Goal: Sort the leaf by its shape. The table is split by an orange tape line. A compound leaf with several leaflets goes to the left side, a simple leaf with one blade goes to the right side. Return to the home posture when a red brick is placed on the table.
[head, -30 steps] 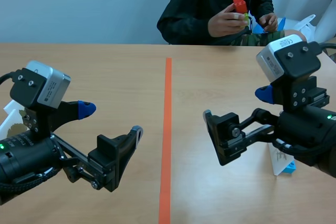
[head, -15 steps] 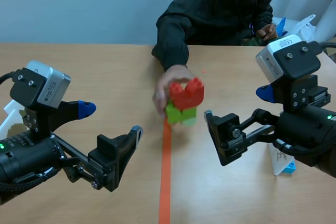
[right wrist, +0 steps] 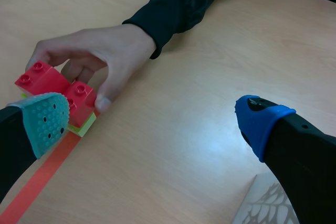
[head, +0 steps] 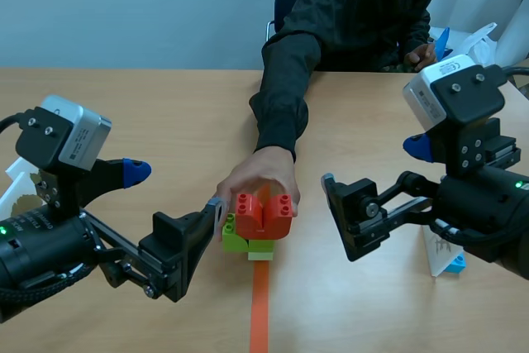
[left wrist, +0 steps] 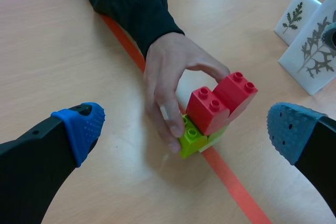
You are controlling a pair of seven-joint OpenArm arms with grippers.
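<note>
Wooden table [head: 165,113], orange tape line [head: 264,121] down the middle. Left tool [head: 175,189] and right tool [head: 372,164] both spread wide, holding nothing. Person's hand [head: 256,175] grips red brick [head: 263,214], which sits on green bricks [head: 241,240] astride the line, between the tools. Risk: a homing swing clips hand or stack, since both are close to the left fingertip.

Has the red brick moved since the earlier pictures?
Yes. The red brick, atop green bricks, has come down from beyond the far end of the orange tape line onto it, nearer the robot, the person's hand holding it.
</note>
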